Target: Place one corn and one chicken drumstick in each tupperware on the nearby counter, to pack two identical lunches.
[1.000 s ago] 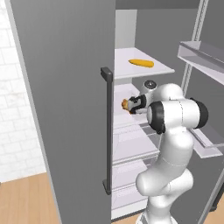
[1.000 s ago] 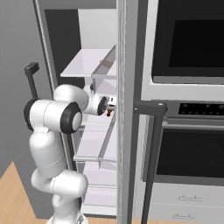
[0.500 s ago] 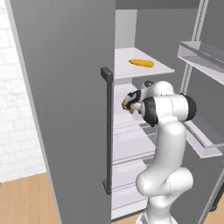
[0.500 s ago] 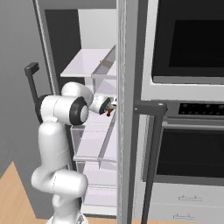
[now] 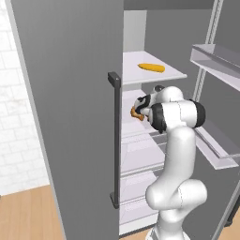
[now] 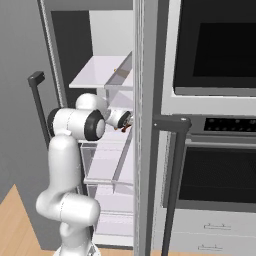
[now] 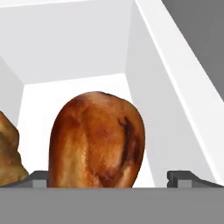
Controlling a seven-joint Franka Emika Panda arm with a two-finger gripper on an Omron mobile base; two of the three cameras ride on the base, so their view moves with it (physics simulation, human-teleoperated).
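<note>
In the left base view, the white arm [image 5: 176,154] is seen reaching into an open fridge [image 5: 84,93], past the dark handle [image 5: 114,140] of its left door. The gripper [image 5: 138,108] is held at the level of the second shelf, and a brown chicken drumstick [image 5: 136,113] is seen right at its tip. Whether the drumstick is touched cannot be told from here. On the upper shelf [image 5: 159,77], above the hand, a yellow corn [image 5: 151,67] is seen lying on its side, well apart from the gripper.

In the right base view, the arm is seen from the other side, with the gripper [image 6: 128,120] pointed into the fridge just behind the edge of the right door [image 6: 145,125]. A wall oven [image 6: 215,100] is seen beside the fridge.

In the hand view, the chicken drumstick [image 7: 97,140] is seen close up, upright on the white shelf between the two dark fingertips [image 7: 38,178]. The jaws are spread wide, one on each side of the drumstick, and not clamped on it. A second browned piece [image 7: 8,153] is seen at the left edge, just beside the drumstick.
</note>
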